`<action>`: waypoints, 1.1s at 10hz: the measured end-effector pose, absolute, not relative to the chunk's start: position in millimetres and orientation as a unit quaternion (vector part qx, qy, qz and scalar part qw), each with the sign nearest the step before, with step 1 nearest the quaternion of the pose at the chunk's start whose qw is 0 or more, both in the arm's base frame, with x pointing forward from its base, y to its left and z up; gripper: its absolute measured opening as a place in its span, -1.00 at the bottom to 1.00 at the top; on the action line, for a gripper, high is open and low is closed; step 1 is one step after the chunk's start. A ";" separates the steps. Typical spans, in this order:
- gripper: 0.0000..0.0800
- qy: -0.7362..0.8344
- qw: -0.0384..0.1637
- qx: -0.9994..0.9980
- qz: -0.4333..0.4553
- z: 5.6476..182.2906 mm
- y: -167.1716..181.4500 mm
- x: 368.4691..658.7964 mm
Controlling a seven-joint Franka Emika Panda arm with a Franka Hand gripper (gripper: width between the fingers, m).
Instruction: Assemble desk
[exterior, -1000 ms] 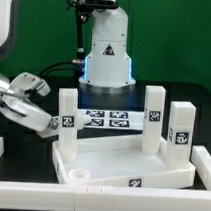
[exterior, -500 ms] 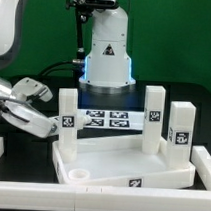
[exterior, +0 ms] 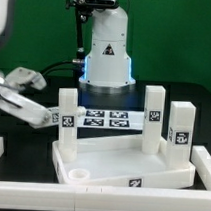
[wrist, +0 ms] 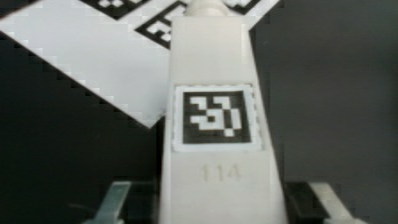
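Between claw (wrist: pixel 212 203) pads, smooth square white leg (wrist: pixel 215 110), tagged

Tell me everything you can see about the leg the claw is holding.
The leg is a white, plastic-looking square post with a black-and-white tag on the face toward the wrist camera. In the exterior view it is held roughly level at that view's left, off the desk top. The claw straddles it, a finger on each side. Behind it lies the marker board.
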State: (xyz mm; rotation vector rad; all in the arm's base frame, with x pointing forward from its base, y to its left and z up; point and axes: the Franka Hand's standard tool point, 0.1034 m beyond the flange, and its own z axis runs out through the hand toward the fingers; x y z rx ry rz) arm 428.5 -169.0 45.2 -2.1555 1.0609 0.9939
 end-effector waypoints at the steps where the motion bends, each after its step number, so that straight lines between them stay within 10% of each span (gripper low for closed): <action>1: -0.29 0.372 0.264 -0.833 0.313 63.5 -180.4 450.5; 6: -0.29 0.371 0.198 -0.893 0.160 70.5 -198.1 470.8; 9: -0.29 0.303 0.166 -0.938 0.031 134.4 -202.2 554.2; 11: -0.29 0.299 0.113 -0.946 -0.056 137.7 -191.4 561.6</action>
